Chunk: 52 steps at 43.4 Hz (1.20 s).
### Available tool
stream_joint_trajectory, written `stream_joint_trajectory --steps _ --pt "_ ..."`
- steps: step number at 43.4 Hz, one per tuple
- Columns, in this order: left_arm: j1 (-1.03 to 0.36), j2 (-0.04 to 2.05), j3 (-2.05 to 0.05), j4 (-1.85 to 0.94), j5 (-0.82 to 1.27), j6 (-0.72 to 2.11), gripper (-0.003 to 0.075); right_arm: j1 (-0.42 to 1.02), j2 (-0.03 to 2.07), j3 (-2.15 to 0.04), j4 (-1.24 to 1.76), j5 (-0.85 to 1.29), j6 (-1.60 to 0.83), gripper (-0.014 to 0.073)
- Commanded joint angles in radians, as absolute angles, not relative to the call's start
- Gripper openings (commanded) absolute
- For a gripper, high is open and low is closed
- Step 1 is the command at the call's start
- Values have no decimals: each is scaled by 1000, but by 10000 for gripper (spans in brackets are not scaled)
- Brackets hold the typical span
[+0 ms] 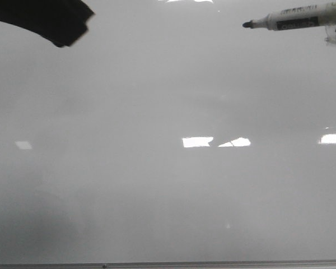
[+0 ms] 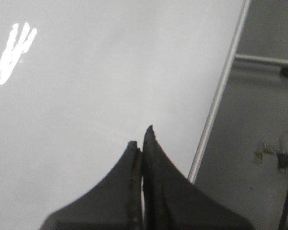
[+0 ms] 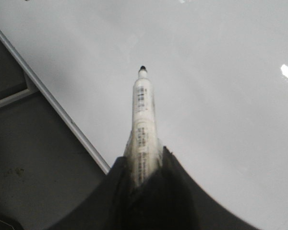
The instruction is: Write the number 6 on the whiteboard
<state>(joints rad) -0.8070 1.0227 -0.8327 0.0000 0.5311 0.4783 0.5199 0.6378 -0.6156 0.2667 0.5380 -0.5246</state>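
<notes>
The whiteboard [image 1: 157, 185] fills almost all of the front view, a glossy grey-white surface with bright rectangular reflections and a thin grey frame along the lower edge. No black stroke is visible on it in any view — the number 6 is not yet written.

The right gripper [image 3: 145, 165] has its jaws clamped on a marker [image 3: 143, 124], a white barrel with black printed text and a dark tip. In the right wrist view the marker points out from between the jaws, over the board surface and near the board's metal frame. In the front view the marker [image 1: 294, 20] lies almost level in the upper right corner, its dark tip pointing to the left. Whether the tip touches the board I cannot tell.

The left gripper [image 2: 142, 139] has its jaws pressed together with nothing between them. It hangs over the board near the frame, and in the front view it appears as a dark shape [image 1: 50, 19] in the upper left corner, well apart from the marker.
</notes>
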Motion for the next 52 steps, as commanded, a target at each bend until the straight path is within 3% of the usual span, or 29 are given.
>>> stream_joint_trajectory --steps 1,19,30,39,52 --pt "-770 881 -757 -73 384 467 -20 514 647 -642 271 426 -522 -69" --pt "-761 401 -450 -210 315 467 -20 516 1057 -814 407 151 -522 -69" --pt "-761 378 -442 -210 313 467 -20 516 1333 -1034 416 130 -522 -69" --pt "-761 378 -442 -210 311 467 -20 516 1412 -1069 417 40 -522 -69" --pt "-761 378 -442 -210 309 467 -20 583 1514 -1092 417 91 -529 -69"
